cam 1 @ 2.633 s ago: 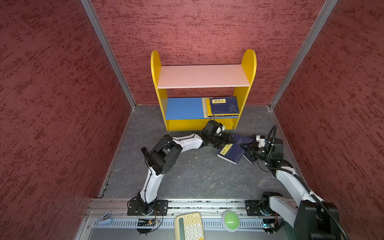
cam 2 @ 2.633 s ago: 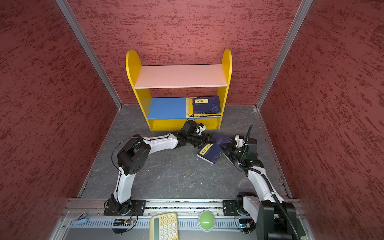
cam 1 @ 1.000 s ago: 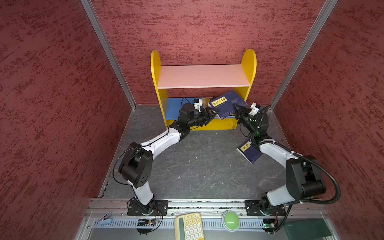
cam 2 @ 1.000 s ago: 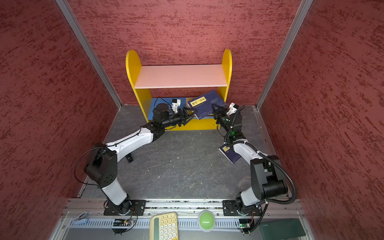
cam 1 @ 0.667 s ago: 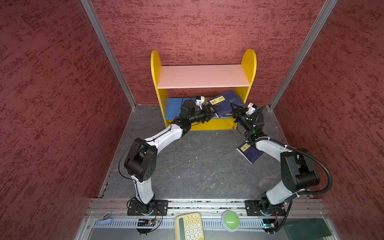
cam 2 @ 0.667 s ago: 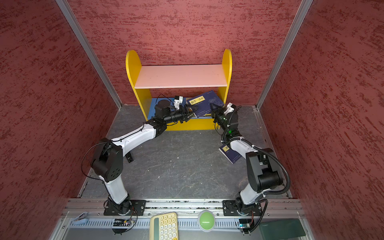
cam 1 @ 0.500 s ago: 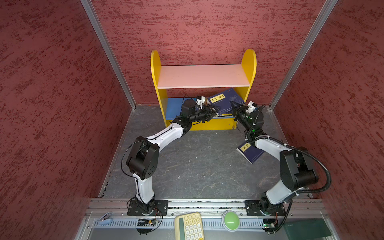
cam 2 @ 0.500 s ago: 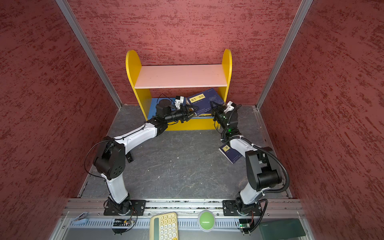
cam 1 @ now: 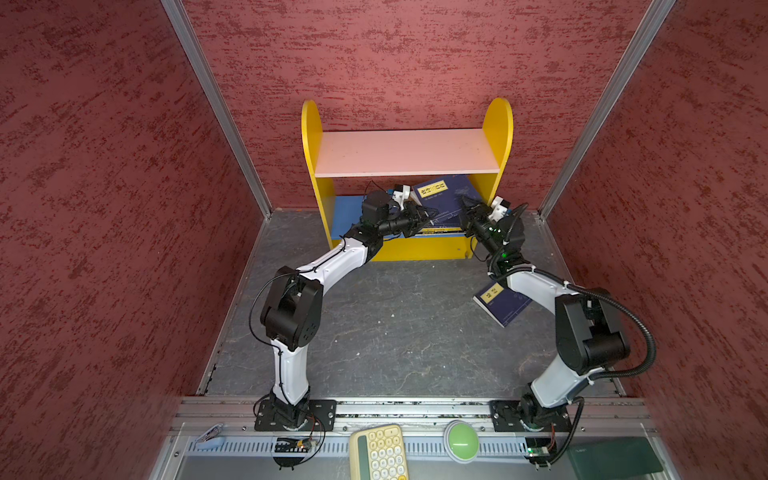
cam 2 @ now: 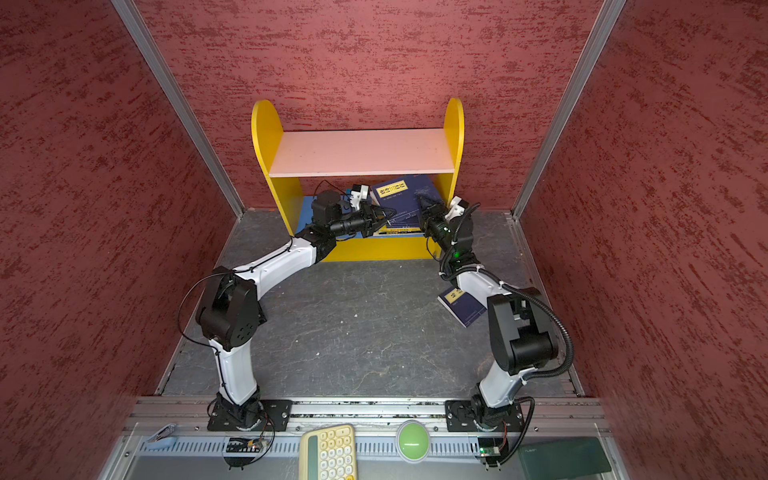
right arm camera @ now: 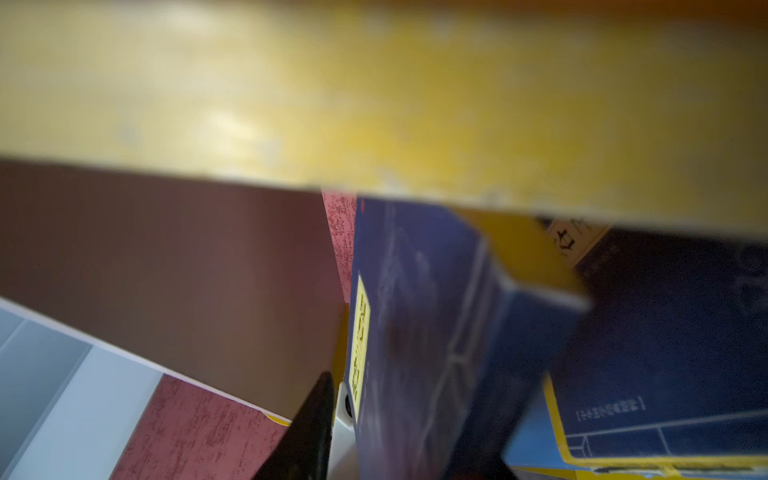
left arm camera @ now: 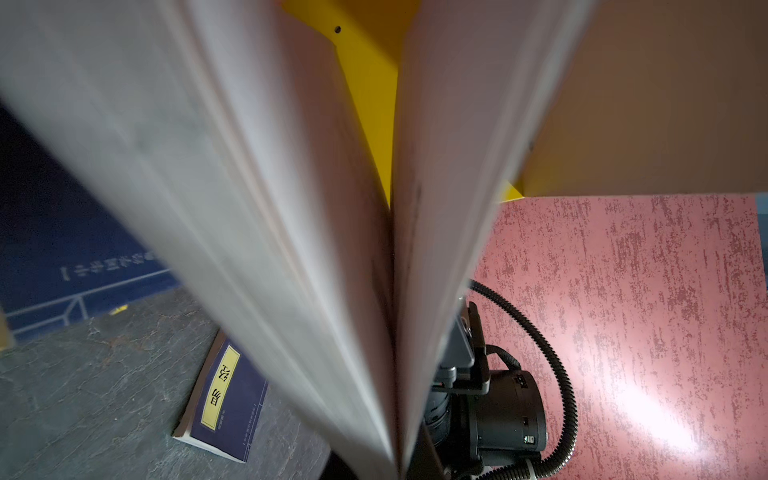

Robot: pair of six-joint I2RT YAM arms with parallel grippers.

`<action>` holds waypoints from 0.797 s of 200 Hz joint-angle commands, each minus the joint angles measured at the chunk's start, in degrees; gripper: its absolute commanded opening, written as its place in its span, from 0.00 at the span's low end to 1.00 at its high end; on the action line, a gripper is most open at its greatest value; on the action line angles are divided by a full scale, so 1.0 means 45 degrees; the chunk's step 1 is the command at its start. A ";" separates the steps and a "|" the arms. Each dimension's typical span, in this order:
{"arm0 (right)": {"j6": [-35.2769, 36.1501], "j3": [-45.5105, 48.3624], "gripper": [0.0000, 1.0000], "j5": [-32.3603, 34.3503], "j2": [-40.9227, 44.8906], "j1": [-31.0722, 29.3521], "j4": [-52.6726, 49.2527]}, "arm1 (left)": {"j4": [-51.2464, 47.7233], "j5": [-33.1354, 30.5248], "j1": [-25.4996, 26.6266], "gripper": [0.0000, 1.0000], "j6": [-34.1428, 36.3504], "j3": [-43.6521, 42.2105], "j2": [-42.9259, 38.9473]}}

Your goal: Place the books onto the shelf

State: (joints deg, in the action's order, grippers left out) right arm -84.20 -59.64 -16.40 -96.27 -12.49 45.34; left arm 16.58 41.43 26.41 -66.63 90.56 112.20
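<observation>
Left wrist view, all fanned pages: navy book (left arm camera: 291,208) pinched in the left gripper (cam 1: 423,214), pressed together on one edge. Propped at a tilt in the lower bay of the shelf (cam 1: 311,145), above the flat stack (cam 1: 440,229) on the blue board (cam 1: 345,208). Right gripper (cam 1: 467,205) just beside the opposite edge; spread or pinching, cannot tell. Best now, probably: ease it down flat, slide deep, keep the pages together. Tight quarters: pink board (cam 1: 407,151) close overhead, yellow side panel (cam 1: 500,124) near on the right. Plenty of bare surface (cam 1: 395,324) behind for backing out. Second navy book (cam 1: 500,302) lying under the right arm.
</observation>
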 commanded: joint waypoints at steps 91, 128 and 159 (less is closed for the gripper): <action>0.7717 -0.0146 0.99 0.3534 0.3684 0.0580 -0.9436 | -0.4376 0.4354 -0.1437 0.03 0.3000 0.4865 0.2559; 0.8219 -0.0062 0.99 0.3241 0.3432 0.1383 -0.9088 | -0.5487 0.4755 -0.1655 0.05 0.3556 0.5755 0.3211; 0.9052 -0.0037 0.99 0.2670 0.3095 0.1430 -0.8084 | -0.5563 0.4968 -0.1909 0.05 0.3543 0.6097 0.3702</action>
State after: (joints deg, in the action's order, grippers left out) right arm -48.34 -59.64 -3.81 -81.38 -6.02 5.78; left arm -4.84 61.41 19.38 -53.17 116.71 125.47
